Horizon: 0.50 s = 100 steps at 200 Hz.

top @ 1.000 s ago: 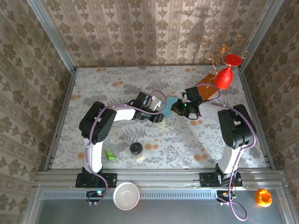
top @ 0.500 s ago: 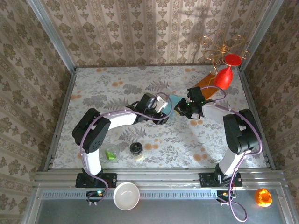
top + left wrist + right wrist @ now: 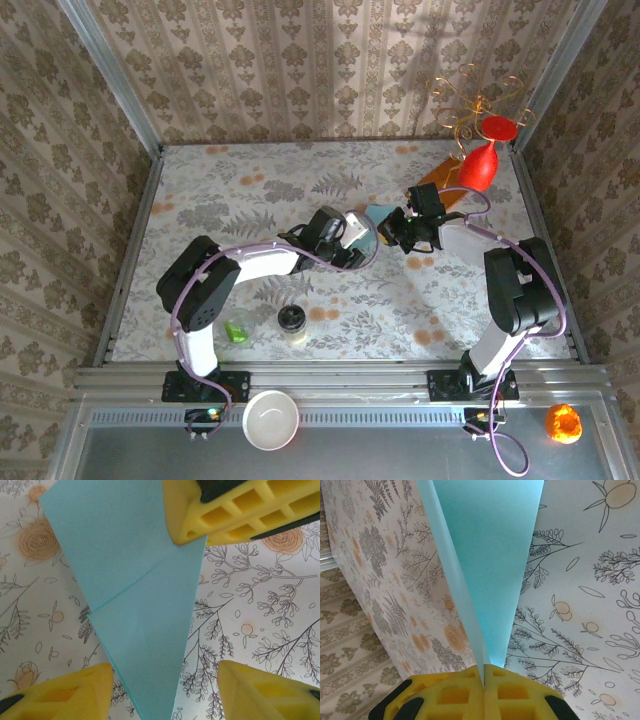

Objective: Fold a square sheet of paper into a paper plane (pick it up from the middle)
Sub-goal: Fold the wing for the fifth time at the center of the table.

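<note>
Currently: mid-fold; blue sheet (image 3: 140, 580) sits between my two wrists near the middle of the table (image 3: 250, 190) and looks lifted off it.
Sheet shape: already part-folded, tapering to a point; one diagonal crease shows in left wrist view.
Right gripper (image 3: 484, 672): pads closed tight on the sheet's narrow end, paper fans out from the pinch.
Left gripper (image 3: 165, 672): jaws apart, one finger each side of the sheet's point, nothing pinched. One finger is just beside the edge, can't tell if touching.
Weight: v. light I'd judge, no real load on the grip.
Stiffness: thin, floppy; folded layers + crease stiffen it a bit. Free part prob droops or twists w/ any fast move.
Slip: smooth paper on foam pads, prob holds ok, may slide if tugged.
Fragility: crumples/tears easily, so no hard pulls btw arms.
Where to grip: on the layered part by the crease, pads flat, not the single-layer edge.
</note>
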### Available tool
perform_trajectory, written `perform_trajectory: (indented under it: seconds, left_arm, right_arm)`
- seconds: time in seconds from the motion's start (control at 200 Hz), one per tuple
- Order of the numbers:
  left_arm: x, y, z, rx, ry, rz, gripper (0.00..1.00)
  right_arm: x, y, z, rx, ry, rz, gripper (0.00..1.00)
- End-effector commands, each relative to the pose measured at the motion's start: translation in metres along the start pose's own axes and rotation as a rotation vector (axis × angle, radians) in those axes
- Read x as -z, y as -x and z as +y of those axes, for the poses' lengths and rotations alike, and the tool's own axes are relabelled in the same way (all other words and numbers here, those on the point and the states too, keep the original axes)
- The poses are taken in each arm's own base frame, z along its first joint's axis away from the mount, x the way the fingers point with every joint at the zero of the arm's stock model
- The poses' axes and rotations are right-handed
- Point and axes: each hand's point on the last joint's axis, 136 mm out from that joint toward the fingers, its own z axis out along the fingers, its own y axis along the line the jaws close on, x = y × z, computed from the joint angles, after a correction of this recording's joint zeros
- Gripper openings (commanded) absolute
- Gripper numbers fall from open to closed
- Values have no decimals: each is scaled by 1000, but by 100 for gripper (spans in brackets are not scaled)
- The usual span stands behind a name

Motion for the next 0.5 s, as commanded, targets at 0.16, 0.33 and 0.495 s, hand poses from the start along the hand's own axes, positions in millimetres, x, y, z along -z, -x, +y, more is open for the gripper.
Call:
perform_trajectory:
  seconds: [0.16,0.33,0.495]
  left_arm:
    - [-14,-3,-9,-75,-4,-5,58]
    - [-20,-4,-8,-81,-2,-6,53]
    - [-23,-6,-6,-78,-4,-3,43]
  right_arm:
    - [4,-5,4,-44,25,46,0]
    - [2,-6,4,-46,24,56,1]
    - [1,-7,2,-50,20,66,1]
